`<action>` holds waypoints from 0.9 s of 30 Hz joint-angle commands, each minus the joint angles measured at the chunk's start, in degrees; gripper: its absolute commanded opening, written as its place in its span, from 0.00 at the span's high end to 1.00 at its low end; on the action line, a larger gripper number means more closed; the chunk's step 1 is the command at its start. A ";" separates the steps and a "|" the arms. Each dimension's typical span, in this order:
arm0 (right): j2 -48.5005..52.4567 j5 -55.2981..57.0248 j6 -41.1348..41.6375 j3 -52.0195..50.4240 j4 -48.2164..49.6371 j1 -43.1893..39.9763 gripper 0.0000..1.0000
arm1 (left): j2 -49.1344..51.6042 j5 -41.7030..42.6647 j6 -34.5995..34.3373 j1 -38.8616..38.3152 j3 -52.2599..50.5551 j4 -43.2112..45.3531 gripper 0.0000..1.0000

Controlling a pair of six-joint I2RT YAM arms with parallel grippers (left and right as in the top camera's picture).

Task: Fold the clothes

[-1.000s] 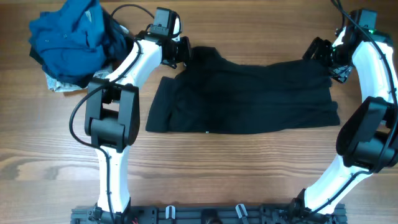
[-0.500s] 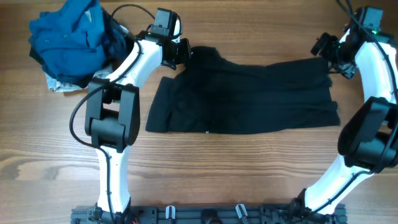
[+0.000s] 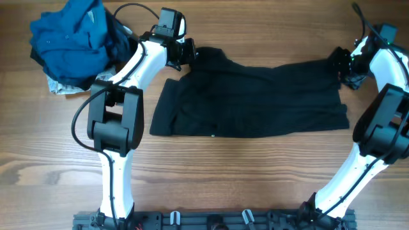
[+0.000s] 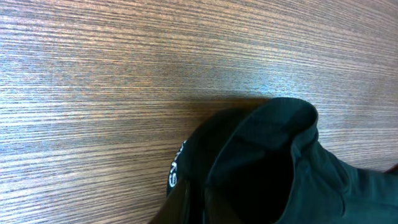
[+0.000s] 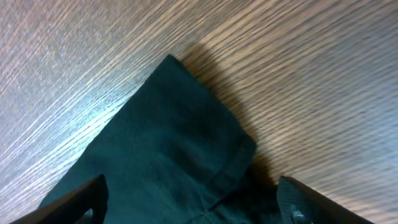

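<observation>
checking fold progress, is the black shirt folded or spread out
Spread out: the black shirt lies wide and flat, not a compact stack.

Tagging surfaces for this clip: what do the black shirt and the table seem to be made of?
The black shirt: soft matte fabric, knit or woven; it drapes and creases, hem stitched in the right wrist view. The table: wood or wood-look laminate, slight sheen; streaky grain, cannot tell which.
</observation>
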 commanded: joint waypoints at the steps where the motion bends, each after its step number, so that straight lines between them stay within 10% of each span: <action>1: 2.34 -3.10 -0.98 0.55 0.31 0.13 0.20 | 0.55 -0.74 0.50 -0.26 1.14 0.13 0.91; 5: 2.58 -3.10 -0.98 0.55 0.31 0.13 0.23 | 0.55 -0.74 0.50 -0.26 1.14 0.13 0.91; 15: 2.54 -0.35 2.27 0.59 0.50 -0.68 0.96 | 0.52 -0.74 0.52 -0.26 1.14 0.46 0.95; 27: 2.27 -0.37 2.51 8.48 -5.35 -1.64 0.96 | -3.19 -0.74 0.52 -0.02 1.20 0.98 0.96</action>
